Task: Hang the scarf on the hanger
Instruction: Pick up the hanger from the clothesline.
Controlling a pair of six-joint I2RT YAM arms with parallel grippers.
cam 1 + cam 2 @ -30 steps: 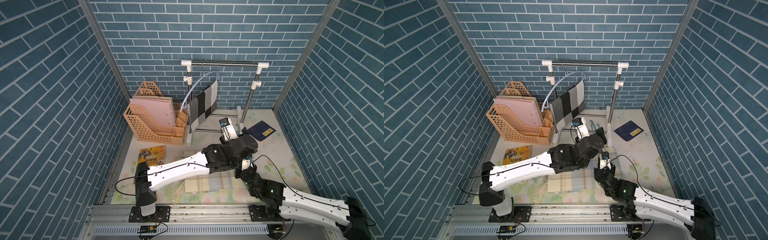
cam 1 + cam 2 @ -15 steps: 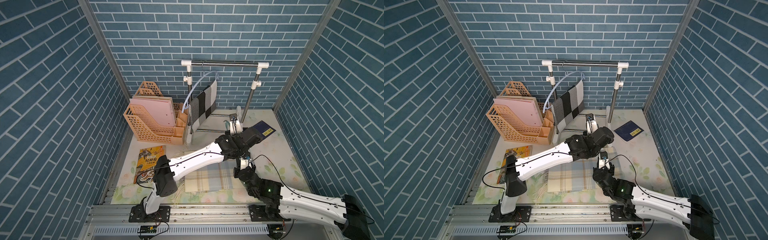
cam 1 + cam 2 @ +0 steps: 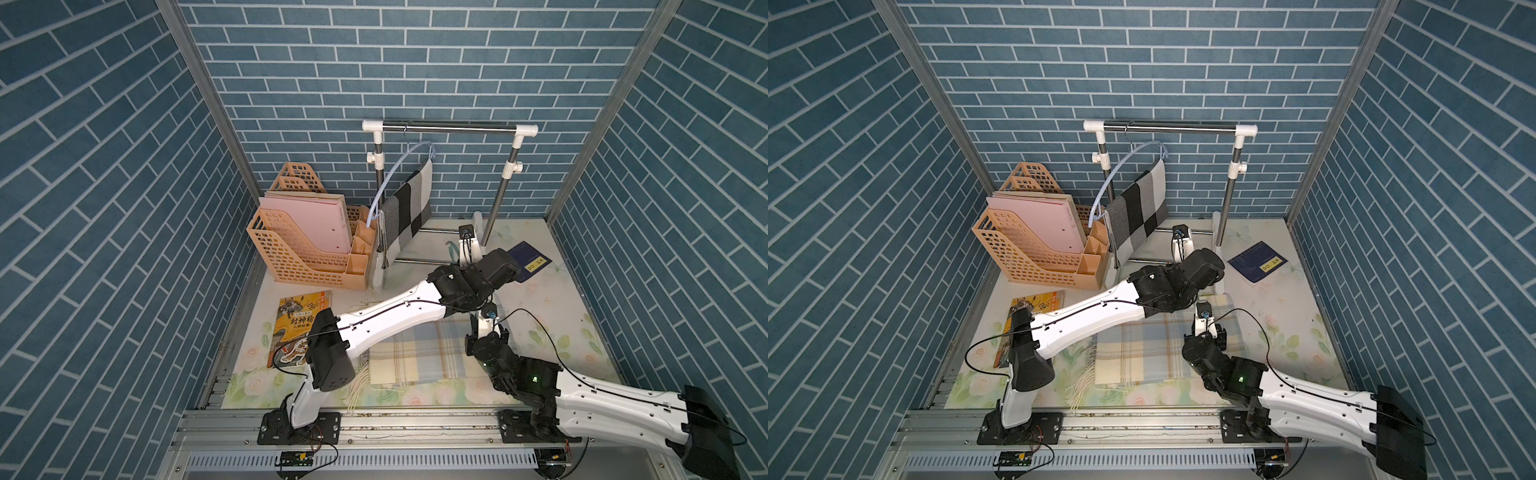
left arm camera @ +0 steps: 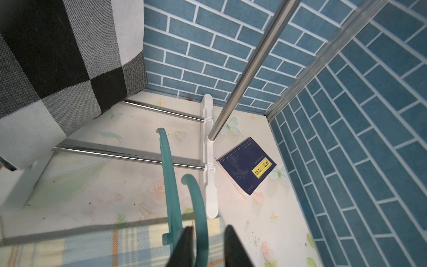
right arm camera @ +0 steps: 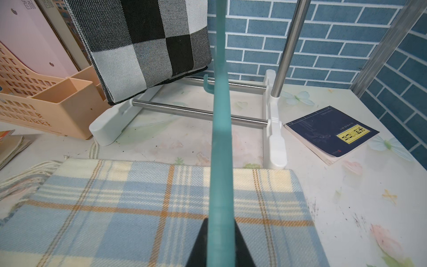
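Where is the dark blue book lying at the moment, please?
In both top views the dark blue book lies flat near the far right corner, just right of the clothes rack's white foot.

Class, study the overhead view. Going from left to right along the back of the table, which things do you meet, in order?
Orange file organizer → black-and-white checked scarf hanging from the rack → dark blue book.
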